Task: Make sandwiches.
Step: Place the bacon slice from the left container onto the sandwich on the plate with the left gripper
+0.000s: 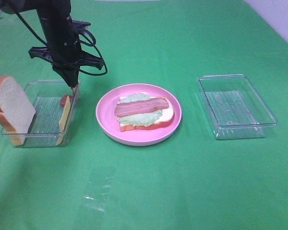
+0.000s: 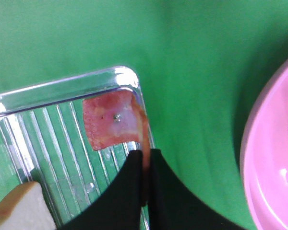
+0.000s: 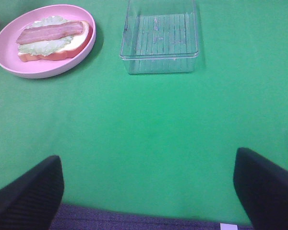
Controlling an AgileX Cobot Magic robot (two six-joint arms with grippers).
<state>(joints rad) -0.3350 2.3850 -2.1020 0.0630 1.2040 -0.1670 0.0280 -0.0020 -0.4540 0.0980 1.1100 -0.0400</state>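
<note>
Sandwich: one, unfinished [image 1: 145, 114], is laid on the pink plate [image 1: 105, 125] at mid-desk [image 1: 149, 191].
Layers: one bread slice [image 1: 168, 115], one lettuce leaf [image 1: 138, 119], one bacon strip [image 1: 140, 107] on top.
Trays: two, clear; the plate is set between them.
Left tray [image 1: 38, 140]: one loose bread slice [image 1: 14, 108] is leaned at its outer end; one cheese square [image 1: 64, 119] is stood on edge; a second bacon strip [image 2: 110, 124] is at a far corner.
Right tray [image 1: 240, 132]: set well apart from the plate.
Left fingers [image 2: 125, 196]: closed, with the second bacon strip pinched by its edge.
Right fingers [image 3: 33, 191]: spread wide above the desk, nothing gripped.
</note>
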